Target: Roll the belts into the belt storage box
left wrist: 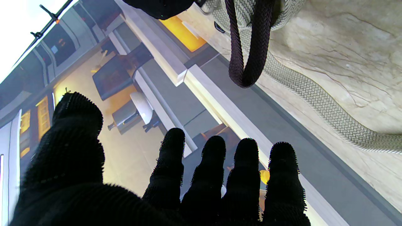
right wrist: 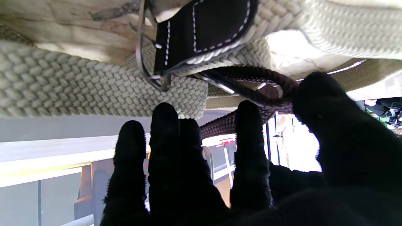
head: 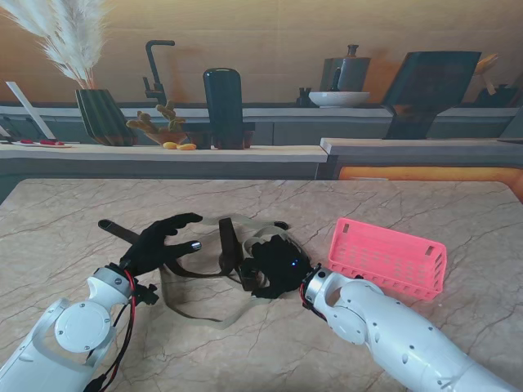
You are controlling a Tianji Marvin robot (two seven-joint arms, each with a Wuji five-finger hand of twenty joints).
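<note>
A pink slatted plastic belt storage box (head: 387,256) sits on the marble-patterned bench (head: 261,204), to the right of centre, beside the right forearm. Nothing can be seen inside it.

Two woven belts lie tangled at the middle of the bench, well left of the box. The beige belt (head: 196,306) spreads in a loose loop on the bench surface, reaching nearer to me between the two arms. The dark brown belt (head: 227,245) rises in an upright loop between the two hands, lifted off the surface.

The right hand (head: 276,265), in a black glove, rests on the tangle; in its wrist view the thumb (right wrist: 317,94) and a finger pinch the dark brown belt (right wrist: 260,94), with the beige belt's (right wrist: 94,91) black stitched end tab (right wrist: 204,28) and metal buckle just beyond the fingertips.

The left hand (head: 162,243), also gloved, is released, fingers (left wrist: 172,150) spread and holding nothing, just left of the dark loop (left wrist: 248,47) and not touching it.

Behind the bench runs a kitchen backdrop: a counter with a vase of pampas grass (head: 94,98), a black tap (head: 155,69), a white bowl (head: 339,99) and dark containers.
</note>
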